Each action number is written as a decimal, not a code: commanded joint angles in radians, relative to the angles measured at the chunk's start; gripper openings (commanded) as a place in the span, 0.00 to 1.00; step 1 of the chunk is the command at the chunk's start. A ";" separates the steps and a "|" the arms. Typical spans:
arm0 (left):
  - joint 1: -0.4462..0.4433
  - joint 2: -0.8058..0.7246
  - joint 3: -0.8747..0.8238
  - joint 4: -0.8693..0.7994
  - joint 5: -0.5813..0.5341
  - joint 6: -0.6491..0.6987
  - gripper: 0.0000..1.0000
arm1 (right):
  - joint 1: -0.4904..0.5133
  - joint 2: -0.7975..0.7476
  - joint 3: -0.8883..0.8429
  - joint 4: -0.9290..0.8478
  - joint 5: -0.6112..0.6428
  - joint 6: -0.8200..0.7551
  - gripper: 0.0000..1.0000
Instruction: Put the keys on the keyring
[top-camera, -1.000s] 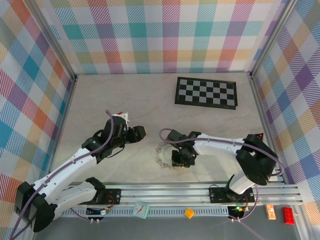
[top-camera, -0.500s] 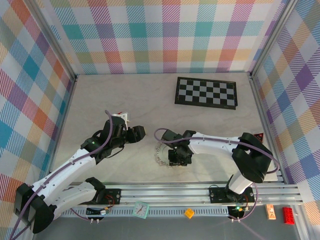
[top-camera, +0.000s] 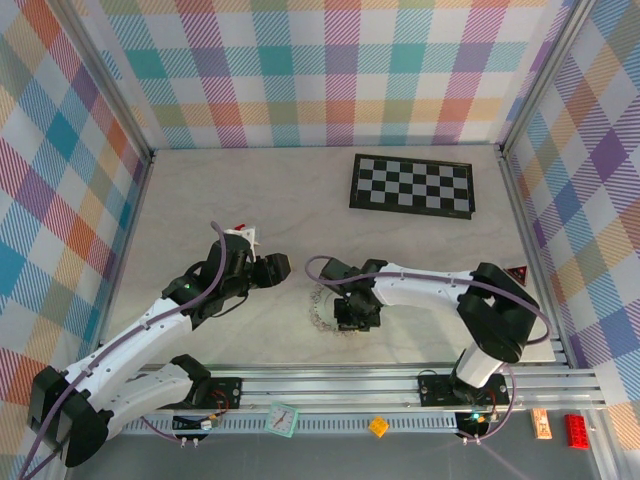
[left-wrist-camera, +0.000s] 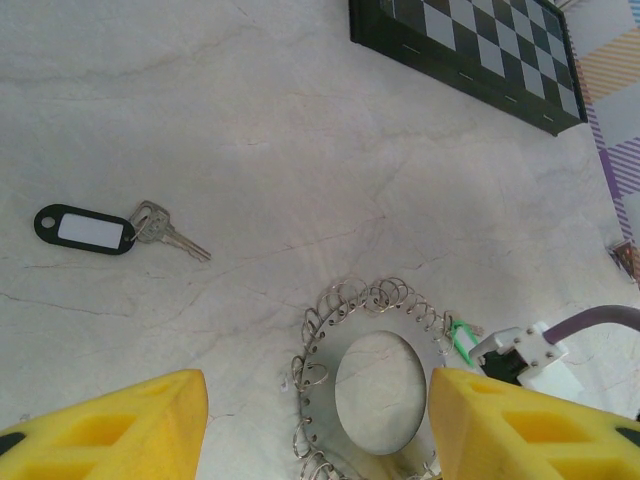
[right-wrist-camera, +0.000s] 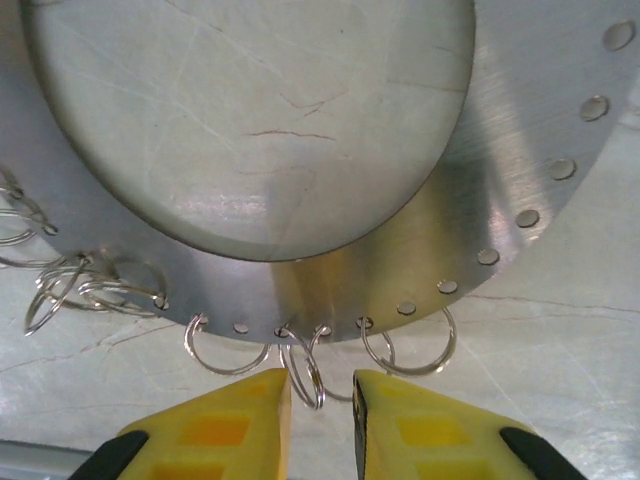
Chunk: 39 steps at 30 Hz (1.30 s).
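The task is at an early stage, as far as I can judge. The marble-look table (top-camera: 200, 200) carries a checkerboard (top-camera: 412, 185) far behind the keyring, w/ no part in the work. The keyring (right-wrist-camera: 500, 200) is a flat metal disc w/ a big hole in the middle, small holes around its rim and many little split rings hanging from them; it lies flat on the table btw. the two arms. The left gripper (left-wrist-camera: 318, 400) hangs just beside the keyring w/ its fingers spread wide and nothing btw. them. The right gripper (right-wrist-camera: 320, 400) is low over the near rim of the keyring, fingers almost pressed together w/ one small split ring (right-wrist-camera: 303, 375) standing in the narrow gap; if it really pinches this ring, I cannot tell. The black-head key (left-wrist-camera: 100, 228) lies on the table well apart from the keyring, up and left of it in the left wrist view, so it is not yet put on. The green-head key (left-wrist-camera: 460, 340) is just beside the keyring's rim, next to the right gripper; if it is already hooked on a ring, the pics do not show. So prob. at least one key is left, maybe both.
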<state>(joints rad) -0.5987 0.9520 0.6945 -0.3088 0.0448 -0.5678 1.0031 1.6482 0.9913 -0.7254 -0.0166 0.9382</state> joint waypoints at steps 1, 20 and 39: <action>0.004 -0.017 -0.007 0.005 0.014 0.013 0.59 | 0.008 0.019 0.024 -0.003 -0.025 0.000 0.23; 0.004 -0.024 -0.009 0.001 0.006 0.009 0.59 | 0.013 0.021 0.041 -0.022 -0.010 -0.019 0.02; 0.004 -0.034 -0.013 -0.007 -0.006 0.009 0.59 | 0.019 0.081 0.073 -0.045 -0.011 -0.030 0.09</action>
<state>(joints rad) -0.5987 0.9390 0.6937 -0.3107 0.0433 -0.5678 1.0149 1.7134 1.0439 -0.7353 -0.0349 0.9157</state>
